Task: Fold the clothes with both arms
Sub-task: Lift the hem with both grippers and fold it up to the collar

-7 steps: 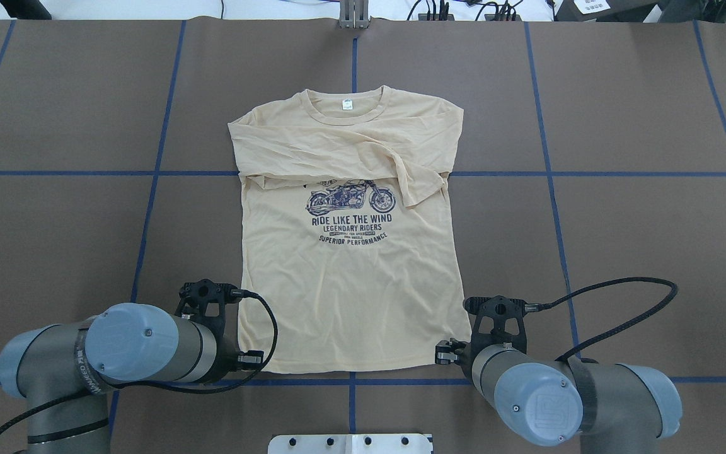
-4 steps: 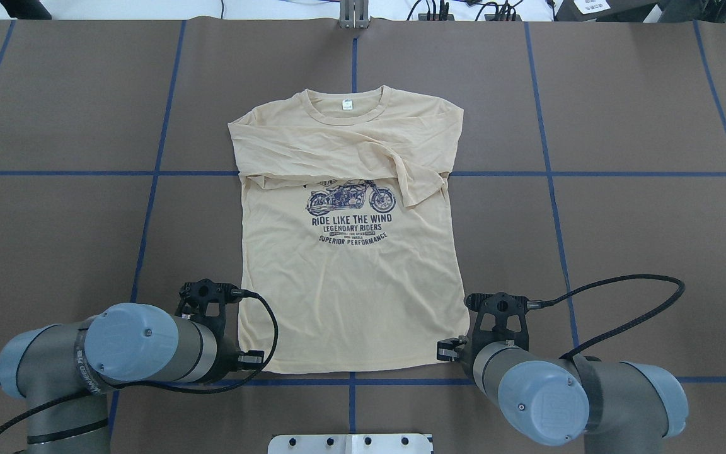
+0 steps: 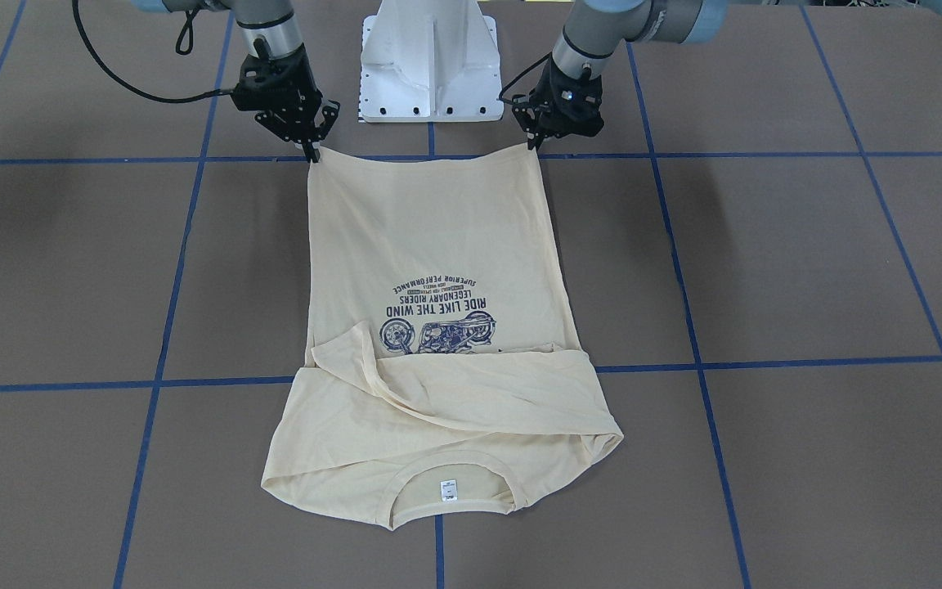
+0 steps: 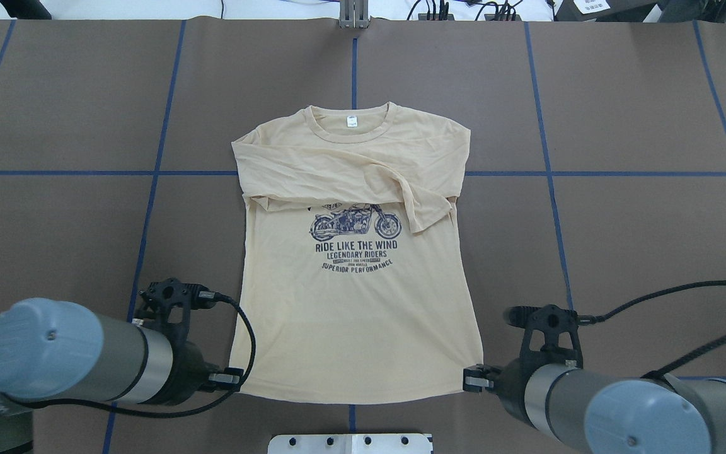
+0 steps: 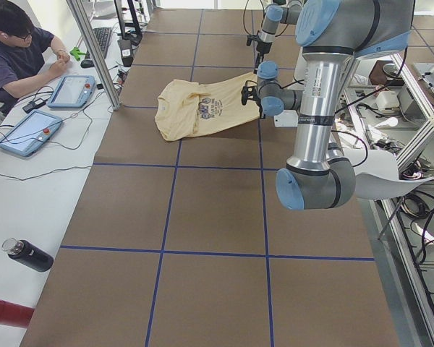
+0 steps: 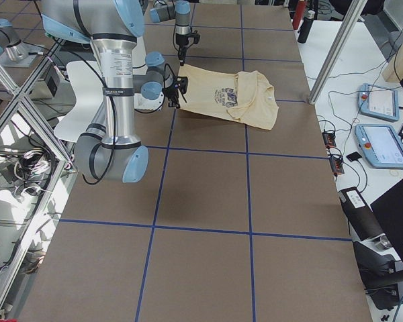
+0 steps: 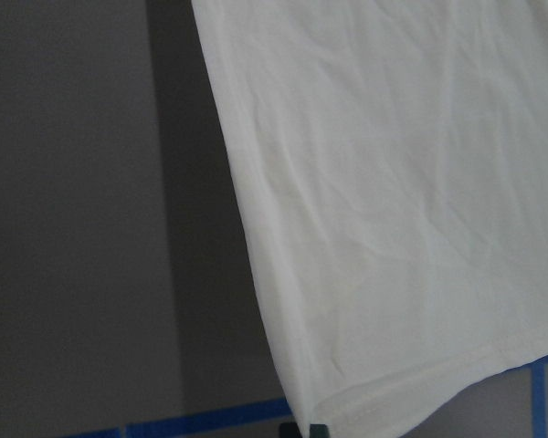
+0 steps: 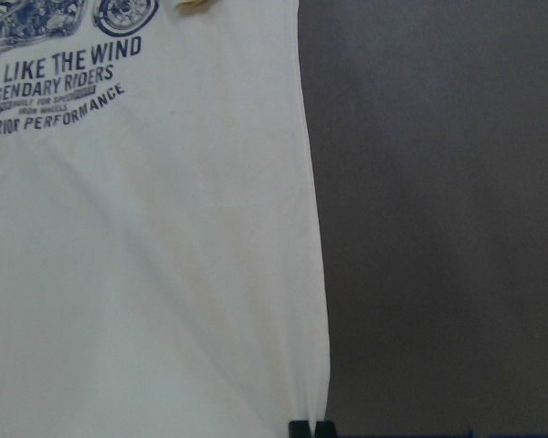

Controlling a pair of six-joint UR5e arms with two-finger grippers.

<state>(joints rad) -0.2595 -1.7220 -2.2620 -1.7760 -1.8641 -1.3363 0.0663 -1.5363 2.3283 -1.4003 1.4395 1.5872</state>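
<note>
The shirt (image 4: 357, 315) lies print-up on the table (image 4: 621, 239) straight out from the pedestal base (image 3: 430, 65), sleeves folded across the chest, collar farthest from the base and hem nearest it. The step in hand looks to be lifting the hem and drawing the shirt toward the base, which calls for both corners travelling level and together, hem taut, so no slack bunches over the print. The left gripper (image 3: 533, 146) and right gripper (image 3: 312, 153), one to either side of the base, point steeply down, each pinched closed on a hem corner held well above the table.
</note>
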